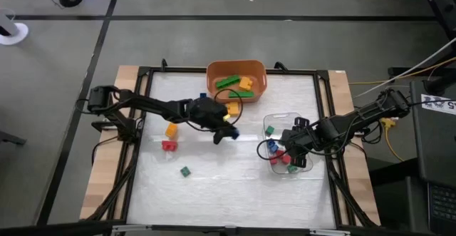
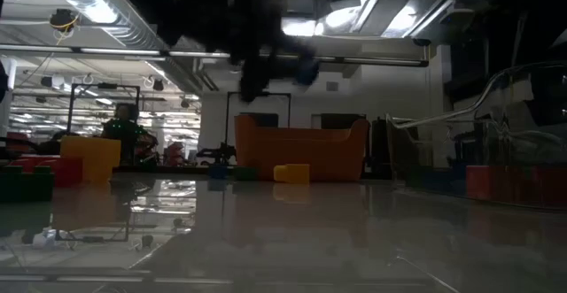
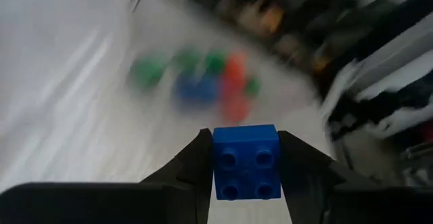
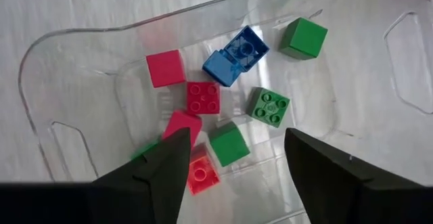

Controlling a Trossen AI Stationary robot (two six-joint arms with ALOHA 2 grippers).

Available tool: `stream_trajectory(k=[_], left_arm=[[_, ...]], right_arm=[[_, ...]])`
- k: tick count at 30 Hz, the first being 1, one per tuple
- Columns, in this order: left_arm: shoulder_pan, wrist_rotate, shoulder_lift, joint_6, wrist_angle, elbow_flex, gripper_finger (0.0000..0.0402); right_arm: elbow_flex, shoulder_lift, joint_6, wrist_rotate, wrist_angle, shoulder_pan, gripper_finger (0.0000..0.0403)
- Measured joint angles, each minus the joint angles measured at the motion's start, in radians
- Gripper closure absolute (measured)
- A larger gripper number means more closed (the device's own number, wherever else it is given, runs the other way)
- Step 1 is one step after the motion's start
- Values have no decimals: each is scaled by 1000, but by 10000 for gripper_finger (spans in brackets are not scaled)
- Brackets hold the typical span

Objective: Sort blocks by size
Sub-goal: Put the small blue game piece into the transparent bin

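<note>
Blue studded block (image 3: 247,162) sits pinched between the left gripper's (image 1: 226,132) fingers, that arm stretched across mid-table between the orange bin (image 1: 236,80) and the clear tray (image 1: 288,142). Right gripper (image 4: 233,158) hovers spread wide over the tray's small cubes (image 4: 203,97). Loose blocks (image 1: 171,137) lie leftward; bare table (image 1: 235,186) lies toward the near edge.

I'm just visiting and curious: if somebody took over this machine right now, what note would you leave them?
Left gripper: shut on a small blue studded plastic block, held above mid-table.
Right gripper: open, empty, hovering over the clear plastic tray.
Done: small red, green and blue cubes lie in the tray; long green and yellow-orange bricks lie in the orange plastic bin.
Left: place the held block, then sort the yellow-orange, red and green blocks loose on the table, and a yellow one beside the bin.
</note>
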State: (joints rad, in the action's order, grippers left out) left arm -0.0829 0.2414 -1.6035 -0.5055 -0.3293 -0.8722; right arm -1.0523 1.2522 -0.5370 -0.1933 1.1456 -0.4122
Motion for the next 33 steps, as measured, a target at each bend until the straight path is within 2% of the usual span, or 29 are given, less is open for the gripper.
stream_trajectory(k=[3,8,14,18,24,28,33], left_arm=[[37,-88,0,80,-174,-1,282],[87,-234,-34,198,-214,-72,283],[110,-242,-219,288,-212,-245,281],[109,-242,-359,361,-216,-383,264],[108,-244,-529,462,-195,-553,237],[108,-251,-556,457,-124,-605,216],[93,-257,-522,486,20,-638,189]], right_arm=[[0,0,26,-20,0,0,164],[-31,0,48,-37,11,0,164],[-136,0,80,-123,46,0,164],[-191,0,103,-184,64,0,164],[-214,0,124,-201,70,0,164],[-214,0,124,-199,82,0,164],[-214,0,124,-199,87,0,164]])
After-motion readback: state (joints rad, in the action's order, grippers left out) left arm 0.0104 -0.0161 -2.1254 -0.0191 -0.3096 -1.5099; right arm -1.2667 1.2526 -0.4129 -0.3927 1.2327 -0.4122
